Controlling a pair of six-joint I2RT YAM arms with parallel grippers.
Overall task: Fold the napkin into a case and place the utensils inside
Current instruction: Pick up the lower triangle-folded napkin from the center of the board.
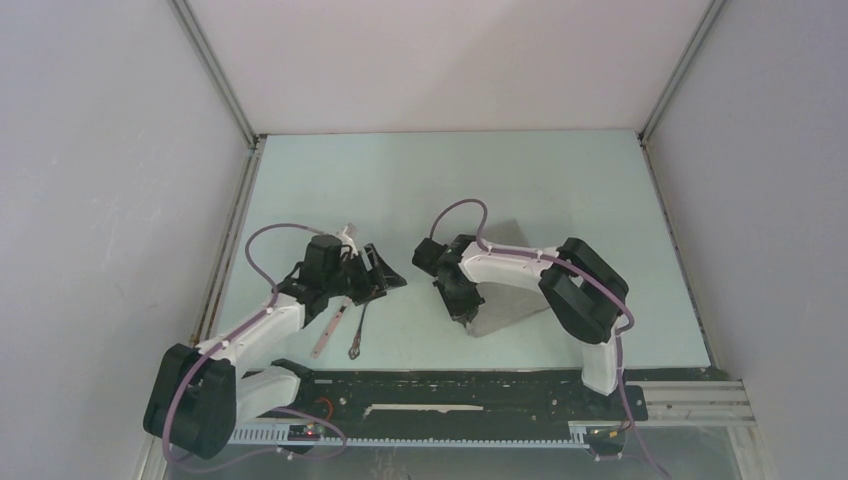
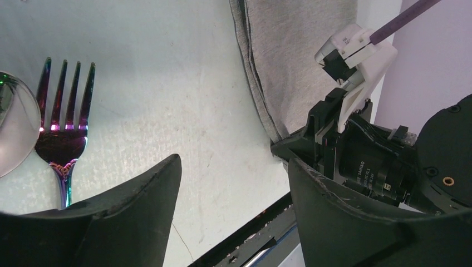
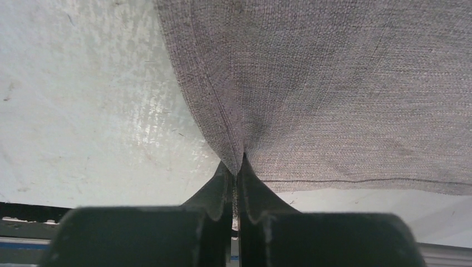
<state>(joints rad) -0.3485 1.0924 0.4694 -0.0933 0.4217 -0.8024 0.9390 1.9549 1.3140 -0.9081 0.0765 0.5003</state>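
The grey napkin [image 1: 515, 305] lies folded on the pale table under my right arm. My right gripper [image 1: 463, 312] is at its near left corner. In the right wrist view, the right gripper [image 3: 236, 167] is shut on that corner of the napkin [image 3: 334, 83], with cloth pinched between the tips. The utensils lie left of it: a spoon [image 1: 328, 332] with a pale handle and a fork [image 1: 359, 330]. My left gripper [image 1: 385, 275] hovers just beyond them, open and holding nothing. The left wrist view shows the fork [image 2: 64, 122], the spoon bowl [image 2: 14, 128], the napkin's edge [image 2: 295, 55] and the open left gripper [image 2: 234, 158].
A black rail [image 1: 450, 385] runs along the table's near edge, close in front of the utensils and the napkin. White walls enclose the table [image 1: 450, 180] on the left, right and far sides.
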